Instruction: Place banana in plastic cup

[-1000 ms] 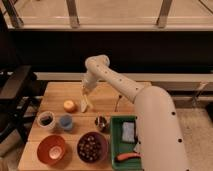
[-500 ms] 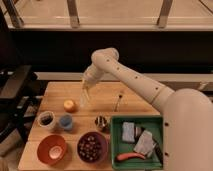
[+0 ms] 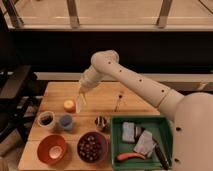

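Observation:
My gripper hangs over the left half of the wooden table, pointing down. It is shut on the banana, a slim pale yellow piece that hangs from it well above the table, right beside the small round orange fruit. The plastic cup, short and light blue, stands nearer the front, a little left of and below the gripper. It stands apart from the banana.
A whitish dark-inside cup stands left of the blue cup and a small metal cup to its right. An orange bowl and a dark bowl are at the front. A green tray holds cloths and utensils at right. A dark utensil lies mid-table.
The arm has swung up and back, with its elbow moving to the right. The gripper with the banana has shifted slightly left, towards the orange fruit.

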You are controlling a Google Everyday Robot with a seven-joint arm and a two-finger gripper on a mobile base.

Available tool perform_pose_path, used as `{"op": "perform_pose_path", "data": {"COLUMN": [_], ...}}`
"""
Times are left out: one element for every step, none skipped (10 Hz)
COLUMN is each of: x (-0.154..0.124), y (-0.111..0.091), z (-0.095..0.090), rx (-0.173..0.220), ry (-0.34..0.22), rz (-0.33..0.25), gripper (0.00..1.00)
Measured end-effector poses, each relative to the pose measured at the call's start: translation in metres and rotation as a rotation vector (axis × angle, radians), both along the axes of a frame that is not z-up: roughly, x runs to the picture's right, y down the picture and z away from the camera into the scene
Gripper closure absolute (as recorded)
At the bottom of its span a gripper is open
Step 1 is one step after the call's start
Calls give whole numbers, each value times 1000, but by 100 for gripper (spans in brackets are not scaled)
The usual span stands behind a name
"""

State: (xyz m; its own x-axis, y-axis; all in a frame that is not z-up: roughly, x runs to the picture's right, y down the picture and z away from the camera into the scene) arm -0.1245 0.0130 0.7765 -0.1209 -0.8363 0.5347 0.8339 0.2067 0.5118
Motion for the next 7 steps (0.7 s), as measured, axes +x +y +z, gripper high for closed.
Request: {"op": "perform_pose_path", "data": {"x": [-12,-26,-42,-43,-40,-42,-43], "y": [7,16,24,25,24,24,24], "z": [-3,-6,-9,-9,-9,-9,-9], "rx": [-31,-64,-93,-97,-95,-96,-96], "ry": [-16,-33,-48,-49,-46,-47,-49], "rz": [-7,-17,-30,-31,-27,-28,-31], "gripper": [100,100,100,100,100,100,100]}}
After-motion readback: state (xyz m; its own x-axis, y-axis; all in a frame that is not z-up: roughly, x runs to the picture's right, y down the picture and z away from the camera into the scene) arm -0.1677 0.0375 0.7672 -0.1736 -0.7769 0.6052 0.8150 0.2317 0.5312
